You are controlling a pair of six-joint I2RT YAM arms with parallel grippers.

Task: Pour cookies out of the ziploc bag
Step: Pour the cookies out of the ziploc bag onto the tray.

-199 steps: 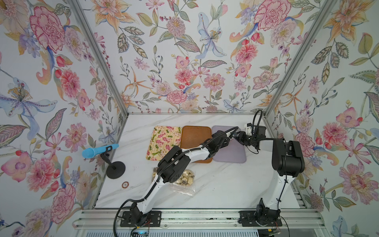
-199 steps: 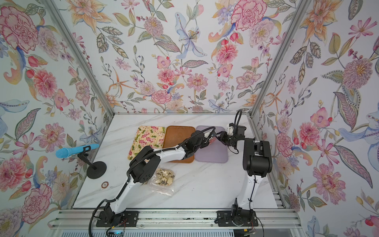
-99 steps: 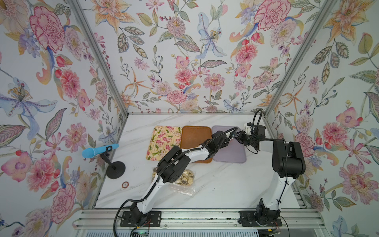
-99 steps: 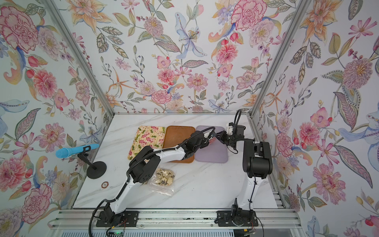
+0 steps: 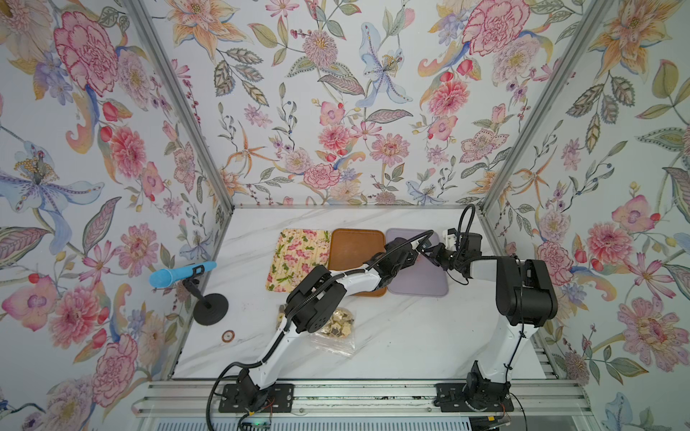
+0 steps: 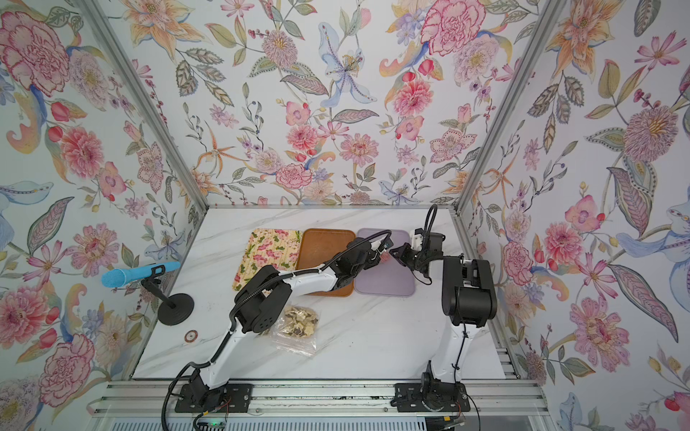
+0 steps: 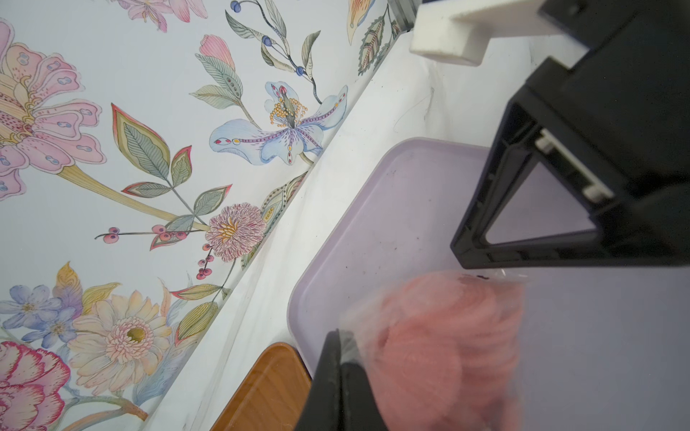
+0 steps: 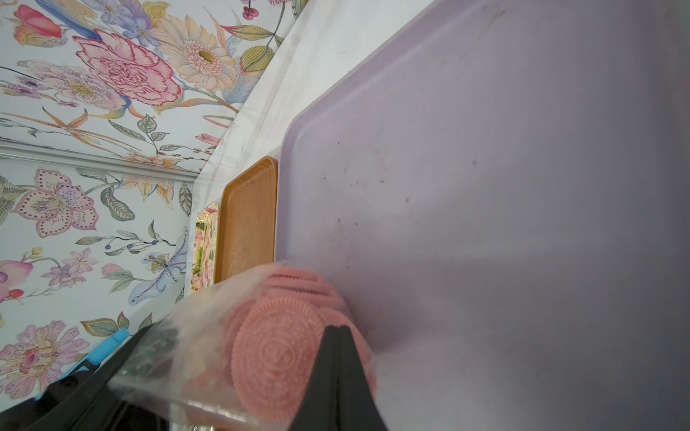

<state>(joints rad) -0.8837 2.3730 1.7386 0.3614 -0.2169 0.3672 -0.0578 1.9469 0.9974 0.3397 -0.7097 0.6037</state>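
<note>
Your left fingers (image 7: 321, 392) are clenched on one edge of the ziploc bag (image 8: 194, 336). Your right fingers (image 8: 321, 392) are pinched tight on the opposite edge, so the clear plastic hangs between the two grips. The pink cookies (image 8: 276, 354), ridged rounds, all sit inside it, packed against one another.

Take the back wall as 12 o'clock in both top views. You are holding the bag above the 12 o'clock half of the lilac tray (image 5: 418, 283), which lies at 2 o'clock on the desk (image 5: 410, 336). The brown tray (image 5: 354, 246) is just beside it at 12 o'clock, and the floral tray (image 5: 298, 257) is at 10 o'clock.

A second bag (image 5: 338, 326) of cream and dark-brown cookies lies flat at 7 o'clock, partly hidden under the left arm (image 5: 358, 280). The blue microphone (image 5: 179, 274) stands on its stand at 9 o'clock, at the desk's edge.
</note>
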